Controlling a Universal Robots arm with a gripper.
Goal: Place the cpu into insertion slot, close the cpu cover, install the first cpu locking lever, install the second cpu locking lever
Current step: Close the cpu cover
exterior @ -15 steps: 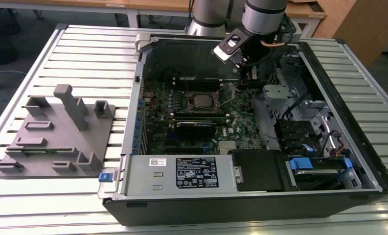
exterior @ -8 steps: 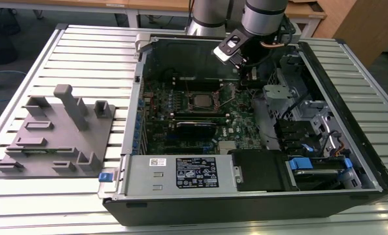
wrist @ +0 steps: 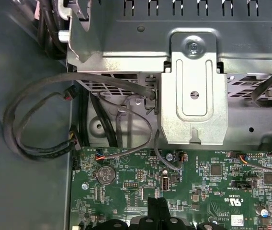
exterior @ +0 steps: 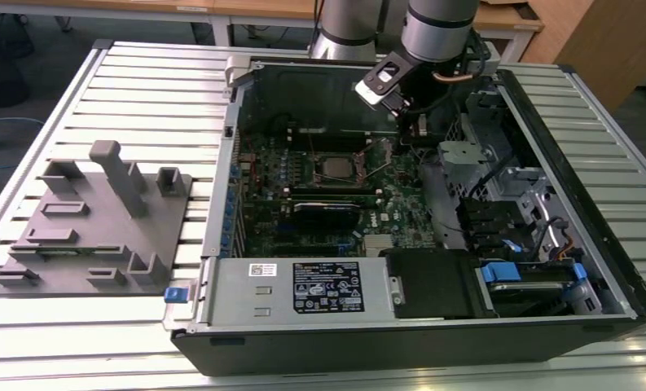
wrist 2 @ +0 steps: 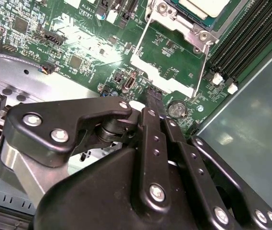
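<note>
The cpu [wrist 2: 202, 6] lies near the end effector [wrist 2: 154, 94], apart.

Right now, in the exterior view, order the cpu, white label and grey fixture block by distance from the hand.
1. cpu, inside the case, beside the hand.
2. white label, on the silver box.
3. grey fixture block, outside the case, exterior view's left.

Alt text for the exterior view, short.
The arm's tool hangs inside an open computer case, just to the exterior view's right of the insertion slot where the cpu sits. A grey fixture block lies on the slatted table.
</note>
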